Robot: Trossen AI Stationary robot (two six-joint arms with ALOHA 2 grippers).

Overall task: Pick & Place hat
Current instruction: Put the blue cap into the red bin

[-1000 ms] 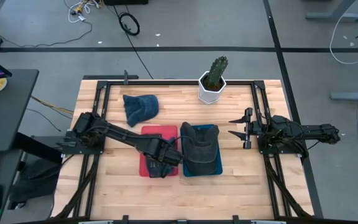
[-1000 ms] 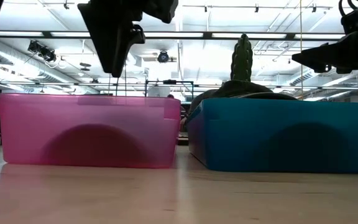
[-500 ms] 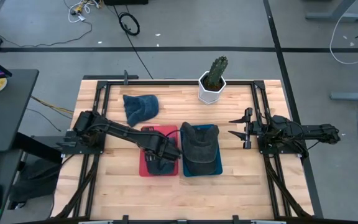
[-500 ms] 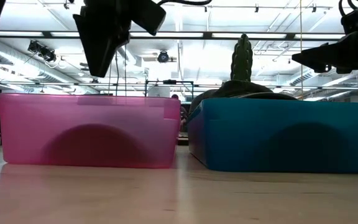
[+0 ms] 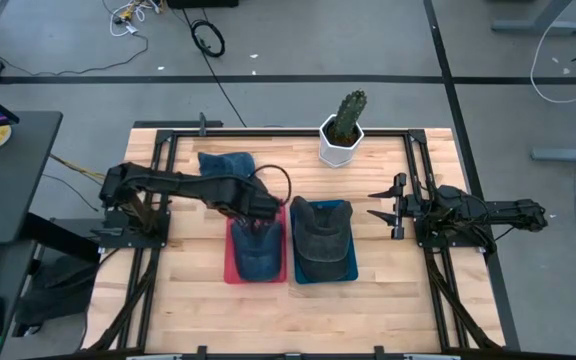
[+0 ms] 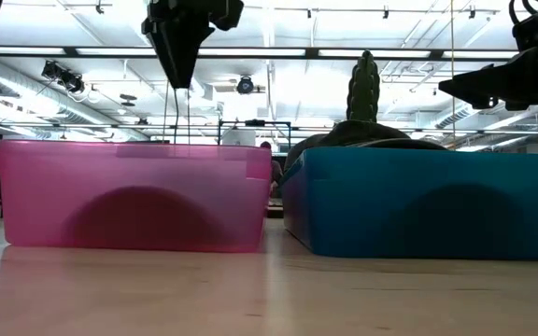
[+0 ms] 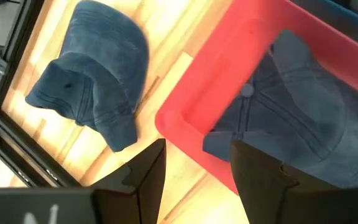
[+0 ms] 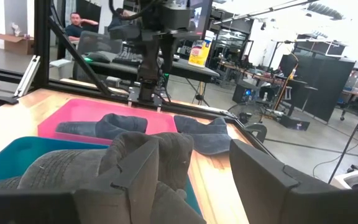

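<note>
Left arm stretched out from the left side of the table toward the middle, bent at the elbow. Left gripper [image 5: 259, 226] pointing down, up in the air, with fingers [image 7: 143, 180] open and a clear gap between them. Seen high up in the low view too [image 6: 176, 65]. Right arm lying flat along the right side of the table, waiting. Right gripper [image 5: 382, 203] pointing toward the middle, fingers [image 8: 261, 177] spread wide, holding nothing.

Potted cactus [image 5: 344, 127] at the table's far edge, person [image 8: 76, 23] beyond
</note>
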